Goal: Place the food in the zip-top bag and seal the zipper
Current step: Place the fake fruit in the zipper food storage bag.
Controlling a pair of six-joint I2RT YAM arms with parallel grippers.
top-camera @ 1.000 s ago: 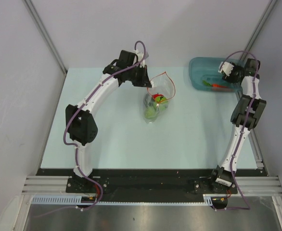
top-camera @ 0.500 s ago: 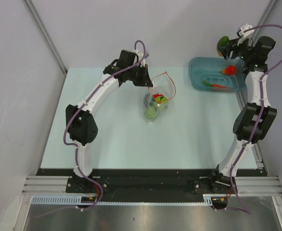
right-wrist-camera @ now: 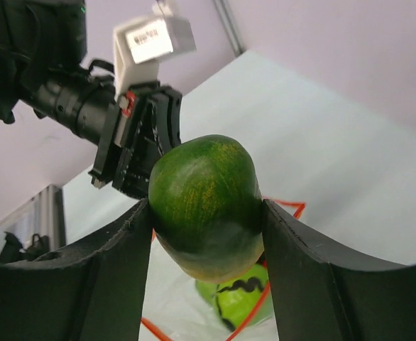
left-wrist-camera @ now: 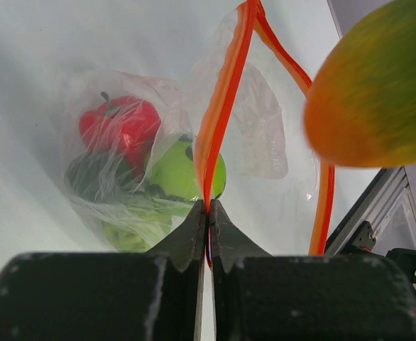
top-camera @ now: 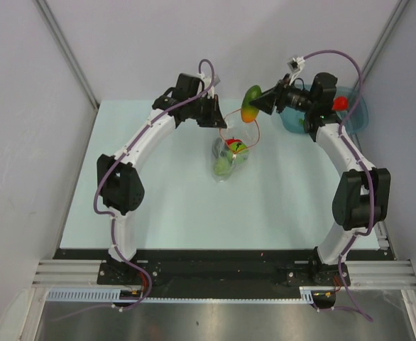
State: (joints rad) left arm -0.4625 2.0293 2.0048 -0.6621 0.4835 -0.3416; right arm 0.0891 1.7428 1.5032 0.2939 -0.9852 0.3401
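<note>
The left claw (left-wrist-camera: 208, 217) was pinched shut on the zipper (left-wrist-camera: 226, 92). It held one lip of the bag (left-wrist-camera: 261, 135) up so the mouth gaped in a loop. The right claw (right-wrist-camera: 206, 213) was clamped on a green-and-orange fruit (top-camera: 250, 105), in the air at about 1 o'clock of the bag and just off the raised mouth.

To do this well, I judged, the fruit should come squarely over the loop and sink between the two lips before the fingers part. Let go from where it hung, it could strike the zipper's far run and roll off over the table (top-camera: 158, 206). The left claw ought to hold firm, lest the mouth sag.

The bag lay mid-table, toward 12 o'clock. It held a red piece (left-wrist-camera: 119, 126), a green ball (left-wrist-camera: 183, 172) and something dark green, with more green beneath that was hard to separate through the crinkles. Farther off, at the table's 1 o'clock corner, the tray (top-camera: 358, 114) showed a red toy (top-camera: 339, 104) inside; the arm hid the rest.
</note>
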